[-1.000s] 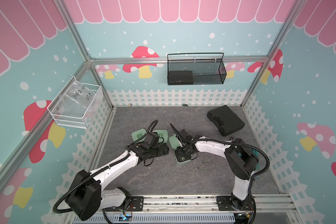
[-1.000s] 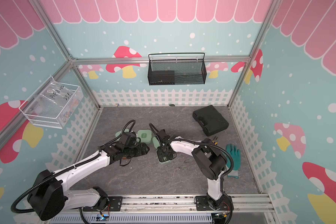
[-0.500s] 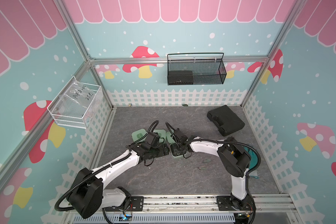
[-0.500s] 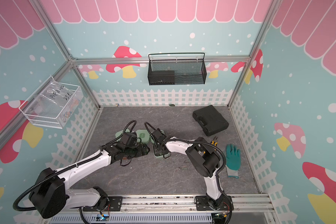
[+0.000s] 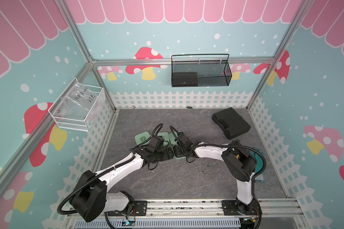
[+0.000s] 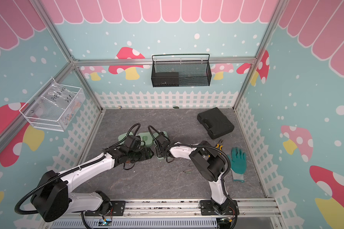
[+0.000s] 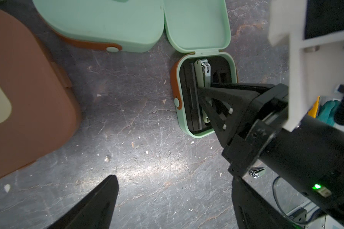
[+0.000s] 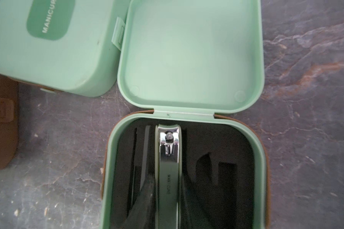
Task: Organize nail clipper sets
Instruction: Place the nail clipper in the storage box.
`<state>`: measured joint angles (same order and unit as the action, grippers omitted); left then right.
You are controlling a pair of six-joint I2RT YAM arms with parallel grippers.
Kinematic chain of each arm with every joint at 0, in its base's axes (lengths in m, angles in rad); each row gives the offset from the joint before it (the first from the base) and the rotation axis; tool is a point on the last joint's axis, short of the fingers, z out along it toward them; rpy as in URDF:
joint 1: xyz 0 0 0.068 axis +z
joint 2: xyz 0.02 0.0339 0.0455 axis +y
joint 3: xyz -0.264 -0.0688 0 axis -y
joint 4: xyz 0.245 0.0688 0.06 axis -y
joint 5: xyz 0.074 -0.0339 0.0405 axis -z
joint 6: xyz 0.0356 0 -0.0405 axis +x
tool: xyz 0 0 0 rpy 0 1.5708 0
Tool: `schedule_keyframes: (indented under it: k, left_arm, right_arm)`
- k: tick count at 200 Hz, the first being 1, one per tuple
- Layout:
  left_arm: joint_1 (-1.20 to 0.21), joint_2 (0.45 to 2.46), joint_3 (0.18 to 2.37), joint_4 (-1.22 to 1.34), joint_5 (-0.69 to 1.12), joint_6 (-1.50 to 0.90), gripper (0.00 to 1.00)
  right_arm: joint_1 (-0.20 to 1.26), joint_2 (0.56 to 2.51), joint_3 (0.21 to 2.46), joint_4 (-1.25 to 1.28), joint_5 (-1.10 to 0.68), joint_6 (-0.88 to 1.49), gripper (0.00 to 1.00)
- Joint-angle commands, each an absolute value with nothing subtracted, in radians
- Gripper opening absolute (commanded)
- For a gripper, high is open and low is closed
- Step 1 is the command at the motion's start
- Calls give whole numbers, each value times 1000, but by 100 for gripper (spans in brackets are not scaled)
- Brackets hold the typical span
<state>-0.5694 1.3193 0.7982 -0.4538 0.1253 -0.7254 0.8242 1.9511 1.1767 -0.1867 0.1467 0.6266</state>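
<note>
An open mint green case [image 8: 259, 168] lies on the floor with its lid [image 8: 191, 55] folded back. My right gripper [image 8: 168, 190] reaches into its black insert and is shut on a slim metal nail clipper [image 8: 169, 158], one finger on each long side. In the left wrist view the same clipper [image 7: 204, 71] sits in the case [image 7: 184, 126]. A closed mint case [image 7: 99, 21] and a brown case [image 7: 28, 89] lie beside it. My left gripper [image 7: 173, 184] hangs open over bare floor, holding nothing. Both top views show the two grippers close together, left gripper [image 5: 163, 154] and right gripper [image 5: 182, 151].
A large black tool case [image 5: 230, 123] lies at the back right. Two small metal tools [image 5: 211, 164] lie loose on the floor near the right arm. A teal glove [image 6: 237, 160] and yellow-handled pliers [image 6: 219, 143] lie at the right. A black mesh basket [image 5: 200, 71] hangs on the back wall.
My right gripper has moved a little to the left, toward the left gripper, and the open mint case sits slightly further left too. The left arm has hardly moved.
</note>
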Motion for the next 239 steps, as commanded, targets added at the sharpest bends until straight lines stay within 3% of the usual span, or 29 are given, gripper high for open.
schedule_keyframes:
  k: [1,53,99,196,209,239]
  left_arm:
    - [-561,1311,808,-471,129,-714,92]
    - [-561,1310,812,-478,136,-727,92]
    - [-561,1315,821,-489,133,-734,87]
    - [-561,1333,831,-474,132,-742,42]
    - [-561,1337,834,-474,134,-740,41]
    - [-561,1347,839,-474,138,-739,16]
  right_arm:
    - [823,2022,1048,-599,90,564,0]
    - [822,1959,1079,-633,-11,496,0]
    - [822,1907,1150,-670,15,497,0]
    - [820,1771,1205,-652,-8,537,0]
    - [821,1769,1193,-633,-9,547,0]
    - [821,1790,1181,-599,-13,561,0]
